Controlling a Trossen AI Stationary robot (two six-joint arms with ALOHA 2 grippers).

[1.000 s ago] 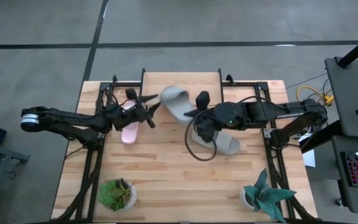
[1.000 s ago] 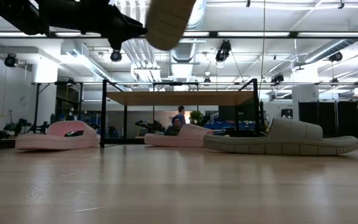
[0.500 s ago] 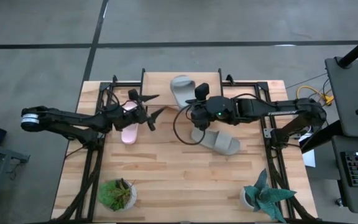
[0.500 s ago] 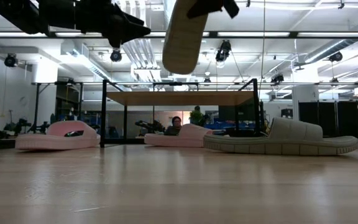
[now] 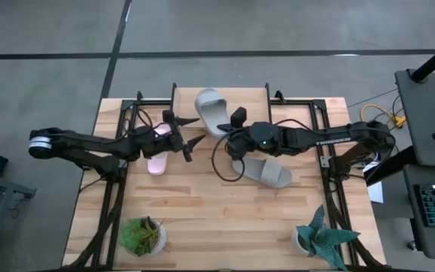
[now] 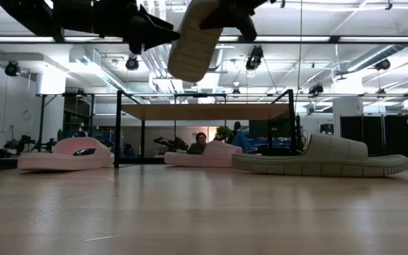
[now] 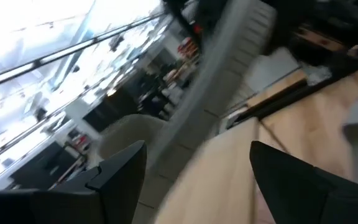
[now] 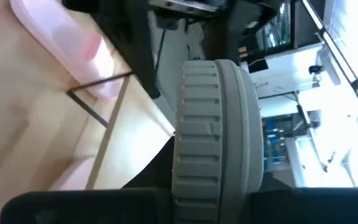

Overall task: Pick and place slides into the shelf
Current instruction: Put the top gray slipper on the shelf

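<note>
My right gripper point(image 5: 232, 125) is shut on a pale grey slide point(image 5: 211, 109) and holds it in the air over the shelf point(image 5: 252, 97), which stands at the table's far edge. My left gripper point(image 5: 190, 131) hovers open just left of that slide, above a pink slide point(image 5: 156, 157) lying sole-down on the table. The second grey slide point(image 5: 267, 172) rests sole-down right of centre. In the low view another pink slide point(image 6: 210, 154) sits on the table under the shelf top point(image 6: 204, 111). The left wrist view is blurred and shows my left gripper point(image 7: 191, 186) open. My right gripper pinches the grey slide between its two fingers at the end nearest the wrist point(image 8: 209, 186), coming level from the table's right side. The ribbed grey surface point(image 8: 213, 118) runs outward from the fingers. The slide is lifted clear and tilted point(image 6: 190, 42), high above the shelf top.
Two potted plants stand near the table's near edge, one left point(image 5: 142, 236) and one right point(image 5: 319, 240). Black frame rails point(image 5: 331, 174) run along both table sides. A loose cable point(image 5: 221, 162) hangs below the right arm. A person point(image 6: 201, 140) shows in the room behind.
My right gripper has carried the grey slide toward the table's far edge, from above the table's middle to over the shelf. The slide swung nearly upright on the way and is now tilted again. My left gripper has shifted slightly right, toward the held slide.
</note>
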